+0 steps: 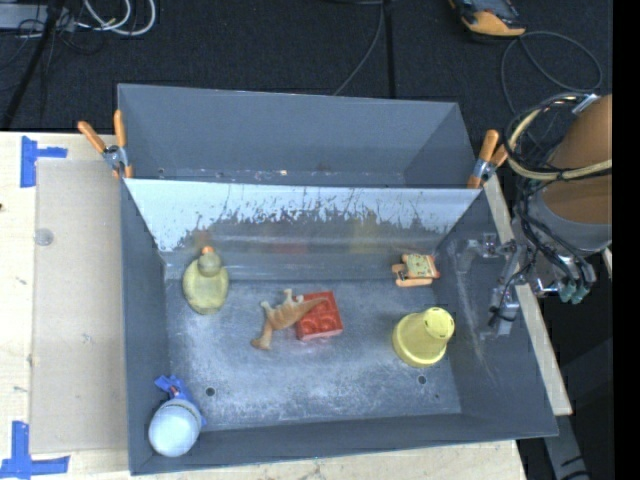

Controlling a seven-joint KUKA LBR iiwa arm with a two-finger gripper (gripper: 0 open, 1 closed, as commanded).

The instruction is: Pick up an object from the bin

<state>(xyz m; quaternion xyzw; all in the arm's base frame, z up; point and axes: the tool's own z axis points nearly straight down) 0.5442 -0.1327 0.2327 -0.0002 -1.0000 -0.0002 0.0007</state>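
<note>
Starting at the left of the bin (300, 158): a white bulb with a blue cap (174, 423) sits in the near left corner, and a pale yellow bottle (205, 283) stands further back. In the middle, a tan toy animal (278, 320) lies touching a red block (319, 316). Moving right, there's a small orange and tan toy (416, 268) near the back, with a yellow cup (422, 336) tipped over in front of it. At the right wall hangs the gripper (500, 306), up by the rim with nothing in its grasp. Whether it is open or closed, I cannot tell. My read is that this is the approach step, with no pick made yet. The yellow cup lies nearest, so the next move likely calls for a swing inward over the floor and then a descent onto it.
</note>
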